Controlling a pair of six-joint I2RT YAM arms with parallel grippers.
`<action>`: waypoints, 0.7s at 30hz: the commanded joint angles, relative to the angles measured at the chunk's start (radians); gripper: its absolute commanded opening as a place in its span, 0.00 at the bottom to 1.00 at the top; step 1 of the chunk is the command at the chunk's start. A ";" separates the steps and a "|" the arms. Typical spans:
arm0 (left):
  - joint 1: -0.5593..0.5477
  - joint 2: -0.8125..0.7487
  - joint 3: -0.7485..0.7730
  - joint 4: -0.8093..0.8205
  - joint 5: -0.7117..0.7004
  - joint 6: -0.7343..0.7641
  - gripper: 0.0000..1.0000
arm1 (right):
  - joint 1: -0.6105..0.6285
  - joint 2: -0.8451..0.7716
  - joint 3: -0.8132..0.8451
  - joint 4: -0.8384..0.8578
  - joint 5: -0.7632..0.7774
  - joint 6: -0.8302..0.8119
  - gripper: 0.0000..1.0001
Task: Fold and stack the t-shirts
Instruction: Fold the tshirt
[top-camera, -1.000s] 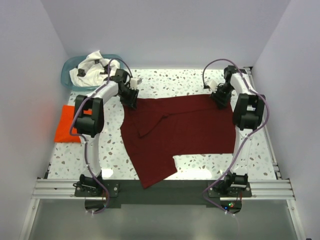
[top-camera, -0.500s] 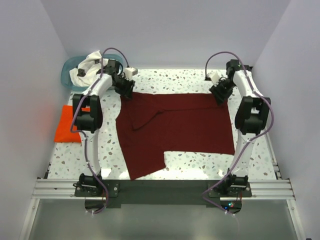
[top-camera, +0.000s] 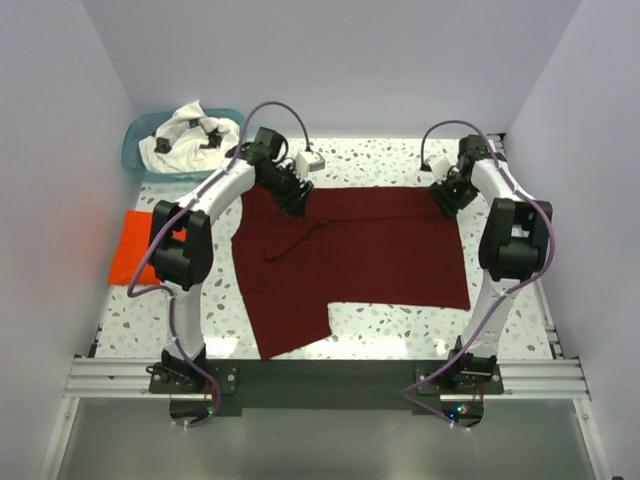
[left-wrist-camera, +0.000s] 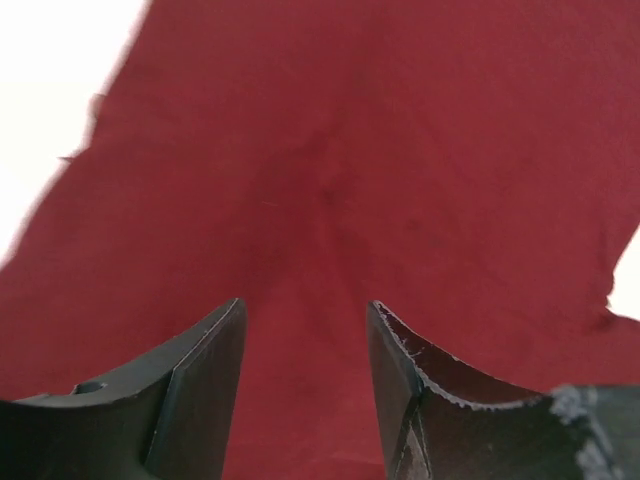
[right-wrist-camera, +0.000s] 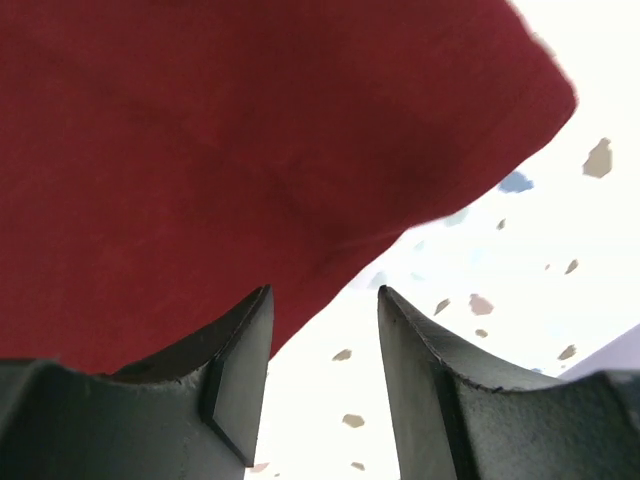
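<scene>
Maroon cloth fills the middle of the top view: a dark t-shirt (top-camera: 370, 250) lies spread on the speckled desk (top-camera: 390, 325), one flap reaching toward the lower left and a crease running down from its top edge. The left end effector (top-camera: 296, 203) hangs over the shirt's upper left part, beside that crease. Its wrist camera shows both fingers (left-wrist-camera: 205, 370) parted, with only red fabric below and between them and nothing gripped. The tips are clear of the cloth. The right end effector (top-camera: 446, 196) sits at the shirt's upper right corner, likewise released. In its wrist view the cloth's edge passes under the finger at the left of the picture, while bare desk shows in the gap. At the left of the frame, well apart from the maroon shirt, a bright orange-red t-shirt (top-camera: 130, 258) lies folded by the desk's edge. In the upper left corner a white t-shirt (top-camera: 180, 135) with black print is heaped in a teal basket (top-camera: 132, 160).
</scene>
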 joint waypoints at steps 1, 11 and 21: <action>-0.019 0.003 -0.031 -0.028 -0.017 0.016 0.56 | 0.017 0.026 -0.003 0.146 0.059 0.031 0.50; -0.105 0.065 -0.022 0.040 -0.123 0.005 0.57 | 0.057 0.074 0.012 0.237 0.128 0.003 0.45; -0.172 0.131 0.023 0.076 -0.222 0.016 0.56 | 0.070 0.115 0.071 0.260 0.151 -0.043 0.31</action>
